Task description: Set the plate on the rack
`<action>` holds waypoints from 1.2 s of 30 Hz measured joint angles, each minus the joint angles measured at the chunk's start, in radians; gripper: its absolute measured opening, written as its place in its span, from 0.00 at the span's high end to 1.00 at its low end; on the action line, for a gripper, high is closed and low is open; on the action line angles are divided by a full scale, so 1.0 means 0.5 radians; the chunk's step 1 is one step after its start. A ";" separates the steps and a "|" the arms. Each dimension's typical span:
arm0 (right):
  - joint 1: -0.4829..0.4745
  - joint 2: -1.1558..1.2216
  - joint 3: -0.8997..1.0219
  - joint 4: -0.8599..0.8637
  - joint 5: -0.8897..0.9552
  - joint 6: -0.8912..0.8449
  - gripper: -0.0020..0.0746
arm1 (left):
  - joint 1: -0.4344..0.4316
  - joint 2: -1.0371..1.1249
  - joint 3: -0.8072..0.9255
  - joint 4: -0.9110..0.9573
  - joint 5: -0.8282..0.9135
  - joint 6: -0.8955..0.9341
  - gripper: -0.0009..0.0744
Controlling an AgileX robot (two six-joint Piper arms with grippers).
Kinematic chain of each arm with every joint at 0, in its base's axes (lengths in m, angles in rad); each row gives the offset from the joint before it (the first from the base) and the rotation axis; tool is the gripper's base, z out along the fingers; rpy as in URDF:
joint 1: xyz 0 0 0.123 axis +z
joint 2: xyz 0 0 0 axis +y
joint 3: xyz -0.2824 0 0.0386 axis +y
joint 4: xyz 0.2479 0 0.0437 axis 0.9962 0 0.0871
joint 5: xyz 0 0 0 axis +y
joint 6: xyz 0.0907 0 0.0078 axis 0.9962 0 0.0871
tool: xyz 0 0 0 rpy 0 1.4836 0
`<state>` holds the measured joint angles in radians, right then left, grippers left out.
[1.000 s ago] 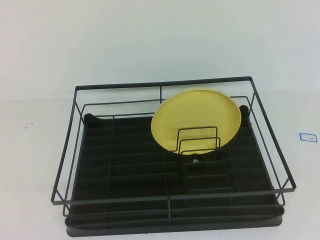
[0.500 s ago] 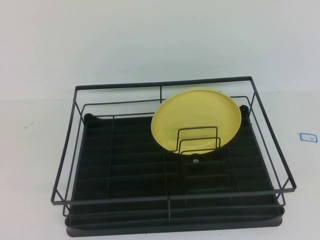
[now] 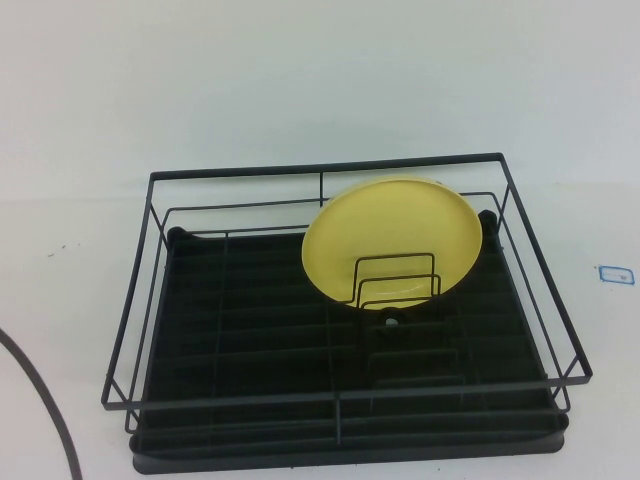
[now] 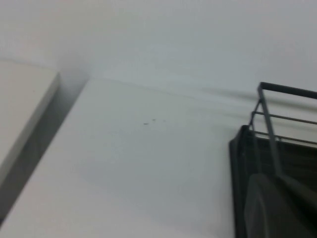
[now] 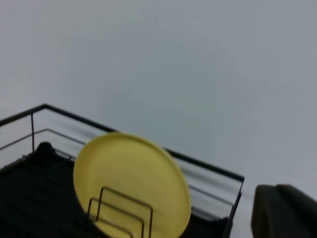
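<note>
The pale-yellow plate (image 3: 392,242) stands on edge inside the black wire rack (image 3: 150,215), right of its middle, leaning against the upright divider loops (image 3: 396,280). It also shows in the right wrist view (image 5: 130,182), upright behind the loops. Neither gripper is in the high view. A dark part of my left gripper (image 4: 277,208) shows in the left wrist view, by the rack's far left corner (image 4: 262,89). A dark part of my right gripper (image 5: 285,210) shows in the right wrist view, outside the rack's far right corner (image 5: 240,179).
The rack's black ribbed tray base (image 3: 250,340) fills the middle of the white table (image 3: 60,290). A black cable (image 3: 45,395) curves across the table's front left. A small blue-edged label (image 3: 614,272) lies at the right. A gap and a second surface (image 4: 20,114) lie left of the table.
A black cable has come into the high view at the front left. The plate and the rack have not moved.
</note>
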<state>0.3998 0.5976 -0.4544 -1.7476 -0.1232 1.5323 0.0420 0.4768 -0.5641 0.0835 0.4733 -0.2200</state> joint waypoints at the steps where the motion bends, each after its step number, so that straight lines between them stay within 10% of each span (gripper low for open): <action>1: 0.000 -0.024 0.055 0.000 0.000 0.029 0.98 | 0.000 0.000 0.000 -0.053 -0.004 0.016 0.99; 36: 0.000 -0.117 0.307 0.004 0.209 0.140 0.98 | 0.012 -0.119 0.026 -0.154 0.009 0.041 0.99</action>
<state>0.3998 0.5389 -0.3010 -1.7457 -0.0185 1.6022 0.0479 0.4173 -0.5512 0.0067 0.4777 -0.1995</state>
